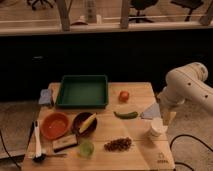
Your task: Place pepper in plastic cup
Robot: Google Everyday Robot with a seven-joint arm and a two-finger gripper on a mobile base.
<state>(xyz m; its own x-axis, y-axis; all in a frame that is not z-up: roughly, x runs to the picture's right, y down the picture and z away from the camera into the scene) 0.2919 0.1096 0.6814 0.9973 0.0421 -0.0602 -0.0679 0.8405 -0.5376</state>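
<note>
One pepper, one plastic cup, well apart on a crowded wooden table.

The single dark-green pepper [125,114] lies flat right of centre, below the one tomato [124,95]. The one pale-green plastic cup [86,148] stands at the front edge, left of a heap of brown bits [118,144]. There are two bowls: an orange bowl [55,115], and a brown bowl [75,120] holding a yellow piece [88,122]. There is also one white cup [156,129], one green tray [83,105] and two grey cloths [46,96]. The gripper [166,116] hangs off the white arm over the table's [142,156] right side, just above the white cup, released and holding nothing. Dark panelling runs behind, with chair legs above it.
</note>
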